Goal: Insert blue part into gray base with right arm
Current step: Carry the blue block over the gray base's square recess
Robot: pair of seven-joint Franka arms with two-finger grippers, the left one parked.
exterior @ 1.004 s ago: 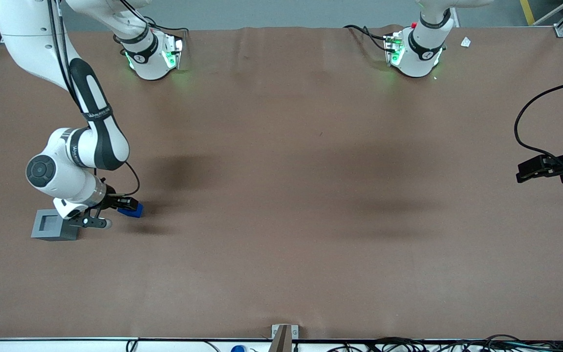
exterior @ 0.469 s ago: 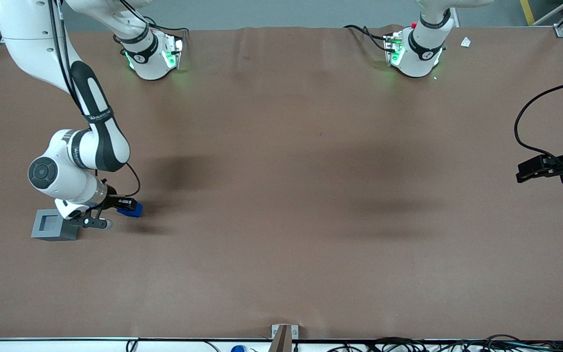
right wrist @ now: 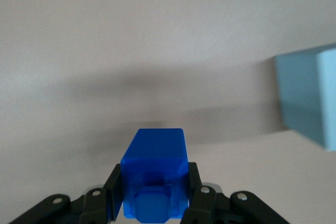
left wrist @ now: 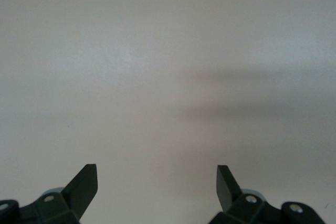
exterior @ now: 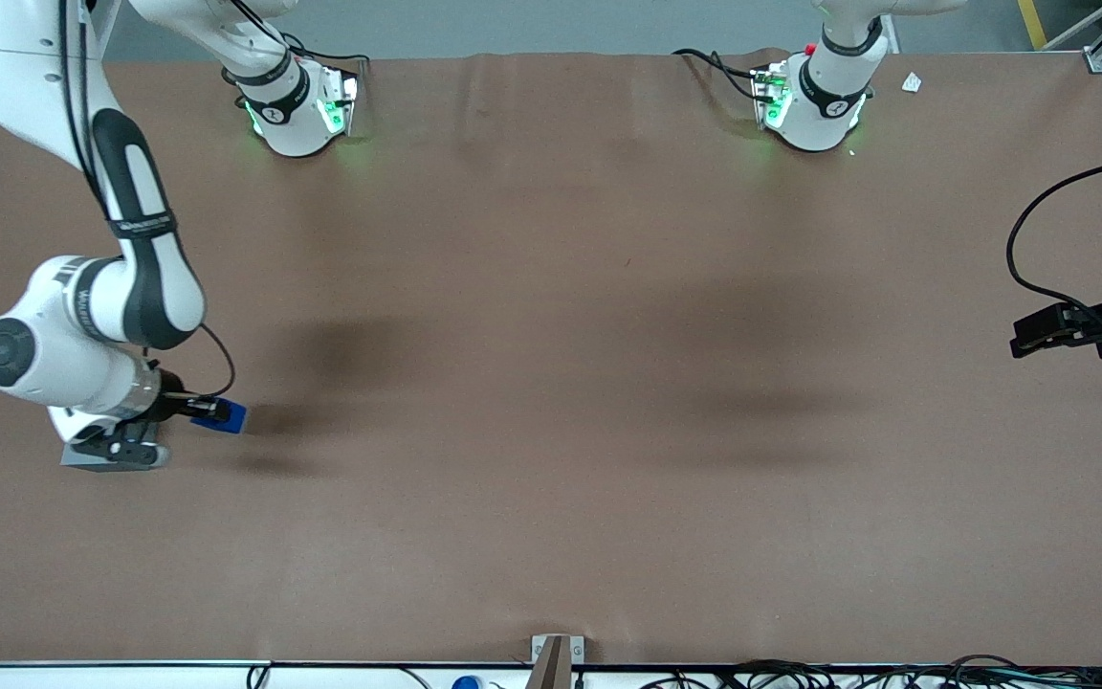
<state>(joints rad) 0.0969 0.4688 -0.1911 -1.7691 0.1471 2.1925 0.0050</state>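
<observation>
Blue part (exterior: 230, 416) is sitting clamped between the fingers of the right arm's (exterior: 135, 239) gripper (right wrist: 155, 195), hanging above the brown bench (exterior: 570, 364) just beside the gray base (exterior: 82, 457), which the arm's wrist is largely covering.

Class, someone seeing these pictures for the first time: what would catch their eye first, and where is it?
The small bright-blue plastic block, clamped in the white arm's black two-finger gripper above the brown table. Next, the light-gray cube-like base, beside it at the working arm's end and largely hidden under the arm from the front.
</observation>
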